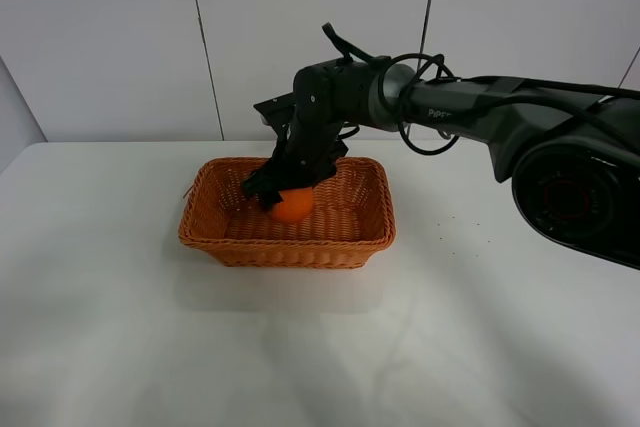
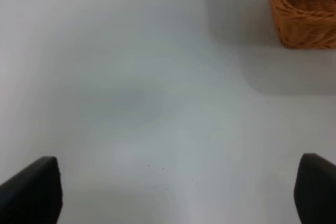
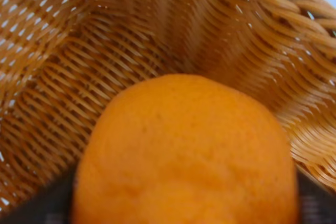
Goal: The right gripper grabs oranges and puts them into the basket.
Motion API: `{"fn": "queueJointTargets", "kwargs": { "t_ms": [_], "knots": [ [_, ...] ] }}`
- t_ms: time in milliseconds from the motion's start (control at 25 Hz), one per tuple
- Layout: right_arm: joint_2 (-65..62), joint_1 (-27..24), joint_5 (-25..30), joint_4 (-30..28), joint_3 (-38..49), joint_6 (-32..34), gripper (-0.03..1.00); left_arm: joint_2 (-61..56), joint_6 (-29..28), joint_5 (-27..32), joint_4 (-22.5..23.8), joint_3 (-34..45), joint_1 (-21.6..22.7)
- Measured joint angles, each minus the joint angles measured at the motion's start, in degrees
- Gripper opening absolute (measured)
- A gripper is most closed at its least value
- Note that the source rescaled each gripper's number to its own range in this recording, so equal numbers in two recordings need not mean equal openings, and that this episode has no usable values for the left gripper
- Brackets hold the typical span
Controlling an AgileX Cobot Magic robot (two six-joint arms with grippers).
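The black right tool (image 1: 285, 194) is clamped on the bright orange round fruit (image 1: 292, 206), low inside the rectangular orange-brown wicker basket (image 1: 290, 245). Carrying looks done, and only the release remains. The left tool (image 2: 176, 190) hangs with its fingers apart.

1. The basket (image 1: 290, 247) stands on the table (image 1: 480, 347), a little left of the middle and toward the far edge.
2. The orange (image 1: 292, 206) is inside the basket, near its middle, between the fingers of the right pincer (image 1: 284, 191).
3. The arm (image 1: 480, 112) reaches in from the right, over the basket's far rim.
4. The left pincer (image 2: 173, 192) hangs over bare table, with one corner of the basket beyond it.
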Motion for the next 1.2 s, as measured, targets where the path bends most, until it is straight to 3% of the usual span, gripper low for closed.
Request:
{"fn": "queueJointTargets", "kwargs": {
  "t_ms": [120, 440, 640, 1000, 1200],
  "knots": [
    [-0.04, 0.0, 2.98, 0.0, -3.79, -0.05, 0.96, 0.0, 0.0, 0.0, 0.0, 0.0, 0.0],
    [-0.31, -2.22, 20.15, -0.16, -20.54, -0.1, 1.0, 0.0, 0.0, 0.0, 0.0, 0.0, 0.0],
    [-0.61, -8.34, 21.65, -0.16, -22.48, -0.14, 0.99, 0.0, 0.0, 0.0, 0.0, 0.0, 0.0],
    [-0.61, -26.56, 21.92, -0.98, -22.02, -1.38, 0.98, 0.0, 0.0, 0.0, 0.0, 0.0, 0.0],
    [-0.61, -33.63, 21.92, -1.2, -22.02, -1.59, 0.98, 0.0, 0.0, 0.0, 0.0, 0.0, 0.0]
  ]
}}
